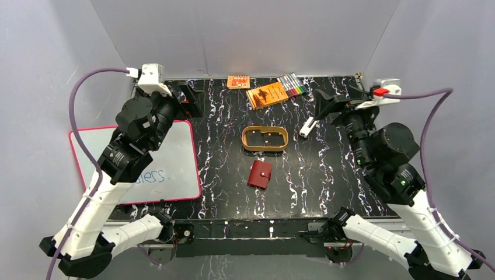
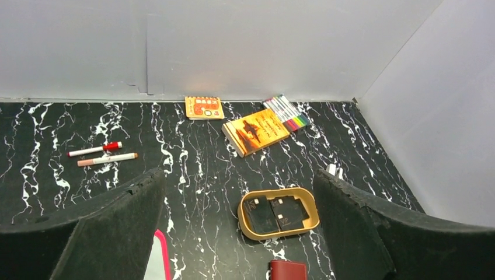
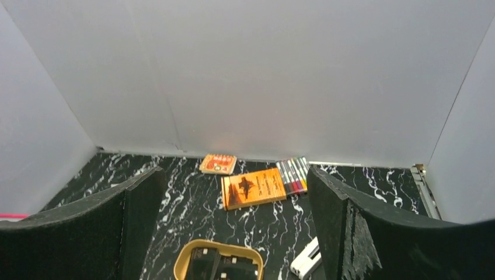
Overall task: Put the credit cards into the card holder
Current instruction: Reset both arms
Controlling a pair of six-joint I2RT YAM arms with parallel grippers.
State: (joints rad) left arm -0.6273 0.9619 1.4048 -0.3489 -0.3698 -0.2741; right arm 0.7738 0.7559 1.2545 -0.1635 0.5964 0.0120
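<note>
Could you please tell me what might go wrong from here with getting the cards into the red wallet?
1. The credit cards lie flat and overlapping inside the tan tray, hemmed in by its rim; a pinch could slip off them, or lift two at once.
2. The card holder lies shut and loose on the table; opening it may push it about unless it is pinned down.

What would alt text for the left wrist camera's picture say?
A tan oval tray holds dark credit cards on a black marbled table, a red card holder just nearer, framed by the open left gripper. Markers, orange packets and pens lie beyond.
</note>
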